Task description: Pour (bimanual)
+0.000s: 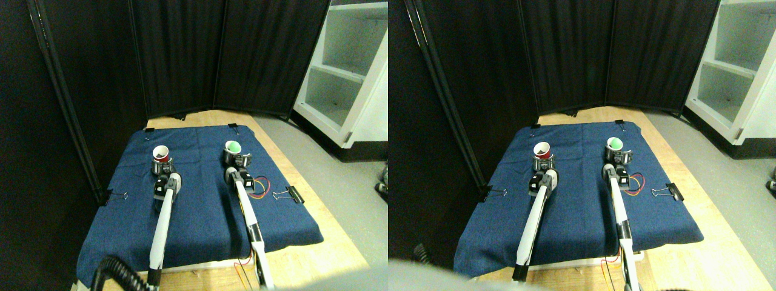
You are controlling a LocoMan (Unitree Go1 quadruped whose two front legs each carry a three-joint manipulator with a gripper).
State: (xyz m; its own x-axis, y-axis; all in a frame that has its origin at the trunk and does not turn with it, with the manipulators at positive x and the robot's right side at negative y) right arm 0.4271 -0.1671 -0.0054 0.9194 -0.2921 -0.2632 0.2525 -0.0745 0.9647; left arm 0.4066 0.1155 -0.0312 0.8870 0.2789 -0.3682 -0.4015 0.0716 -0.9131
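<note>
red cup [160,152] upright, back-left of blue cloth [200,206], dark bits inside | green cup [233,147] upright, to its right, well apart | L gripper [162,165] at red cup base, R gripper [237,160] at green cup base; jaw grip can't tell | binder clip [290,194] on cloth's R edge | cloth on wood table [315,254]

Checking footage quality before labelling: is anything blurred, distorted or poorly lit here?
Stereo pair view: wide-angle bending bows the black curtain poles; the red cup and green cup look small and soft; the white shelf is bright, the curtains nearly featureless.
</note>
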